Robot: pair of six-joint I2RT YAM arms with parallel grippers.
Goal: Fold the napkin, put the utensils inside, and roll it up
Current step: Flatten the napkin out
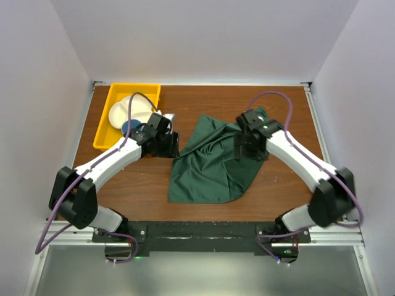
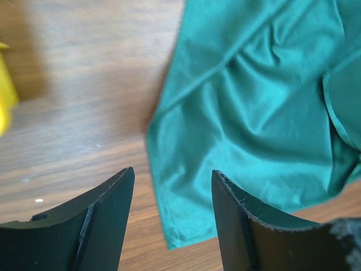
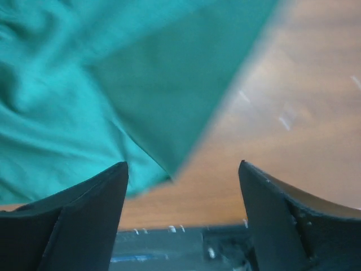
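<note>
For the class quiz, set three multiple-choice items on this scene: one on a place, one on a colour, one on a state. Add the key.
1. Where on the table does the yellow tray sit?
A far left corner; B near right corner; C centre.
2. What colour is the napkin?
A red; B dark green; C white.
3. How do the left gripper and right gripper stand?
A both shut on the napkin; B one open, one shut; C both open, holding nothing.

Key:
1 A, the top view shows it at the far left.
2 B, every view shows green cloth.
3 C, each wrist view shows the fingers spread, gripping nothing.
</note>
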